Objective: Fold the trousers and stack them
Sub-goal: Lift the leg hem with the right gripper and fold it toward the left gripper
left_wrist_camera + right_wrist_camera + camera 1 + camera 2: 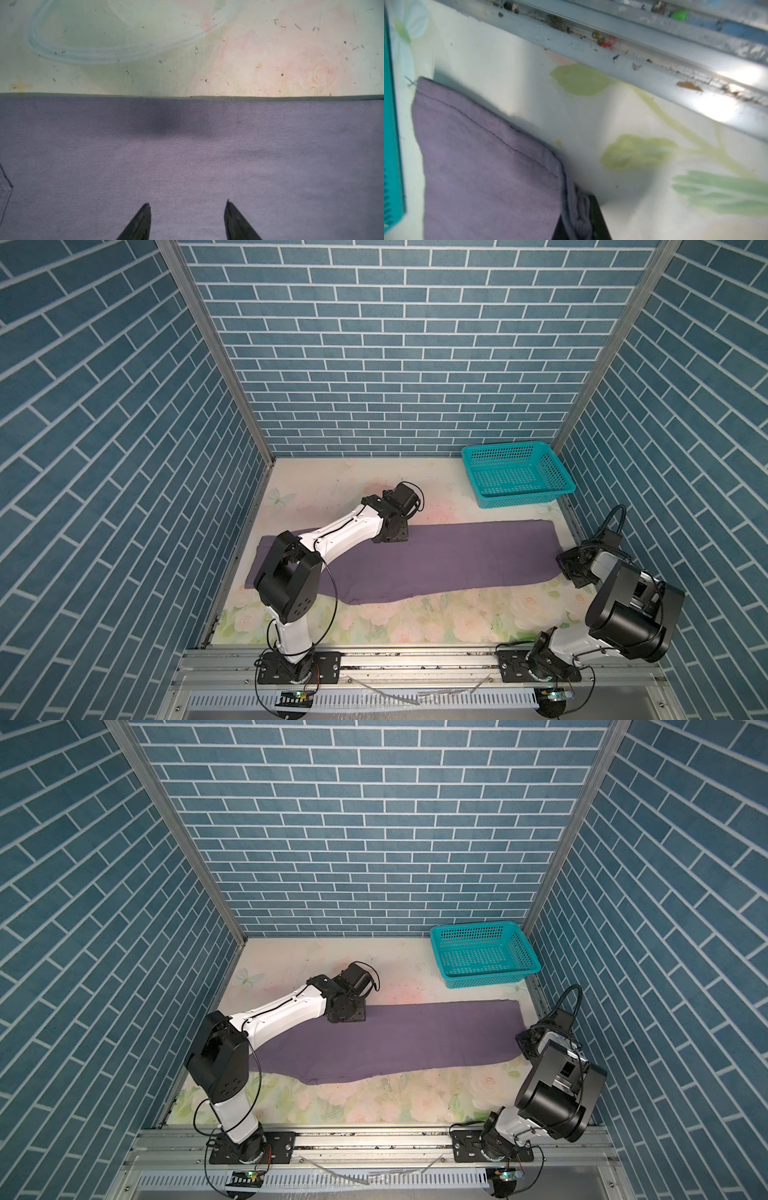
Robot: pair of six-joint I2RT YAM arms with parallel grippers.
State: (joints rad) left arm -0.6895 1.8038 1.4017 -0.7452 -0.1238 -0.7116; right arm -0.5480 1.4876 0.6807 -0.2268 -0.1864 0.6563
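The purple trousers (457,560) (415,1036) lie flat across the table as one long band folded lengthwise. My left gripper (392,537) (347,1017) points down above their far edge near the middle. In the left wrist view it (188,204) is open, both tips above bare cloth (187,155) with nothing between them. My right gripper (568,570) (524,1048) is at the trousers' right end. In the right wrist view it (583,207) is shut on a bunched corner of the hemmed leg end (483,166).
A teal plastic basket (505,447) (473,925) (390,145) stands at the back right, just behind the trousers' right end. A metal rail (633,68) runs along the table's right side close to my right gripper. Brick-patterned walls enclose three sides.
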